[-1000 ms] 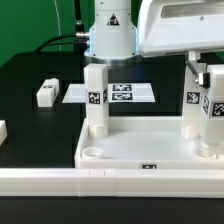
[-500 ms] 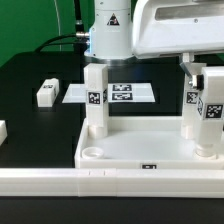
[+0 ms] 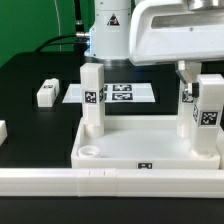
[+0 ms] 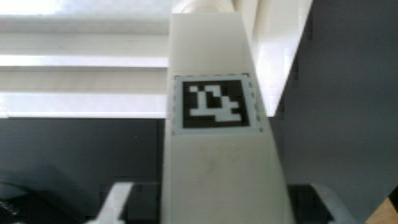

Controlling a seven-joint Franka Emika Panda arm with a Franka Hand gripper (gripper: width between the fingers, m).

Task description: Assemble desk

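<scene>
Exterior view: claw (image 4: 214,200) clenched on leg (image 3: 208,115) at frame right, standing in tabletop (image 3: 130,150) corner. Versus one second ago: leg slightly lower, tabletop nudged left. Likely seating in socket. Empty: front-left socket (image 3: 88,152). Spare leg (image 3: 45,93) on black desk (image 3: 40,120).

No word, number or brand name can be read. The only signs are a warning triangle on the robot's base and square black-and-white tags (image 3: 92,97), block patterns rather than letters. In the exterior view one is on the corner leg (image 3: 93,118) standing at that view's left. The near leg (image 3: 209,135) and the far leg (image 3: 188,118) at its right carry one each. Another marks the loose leg (image 3: 46,93) lying on the bench (image 3: 30,70), one the front rim of the tabletop (image 3: 130,145), and several the marker board (image 3: 110,93). The wrist view shows the near leg's tag close up.
</scene>
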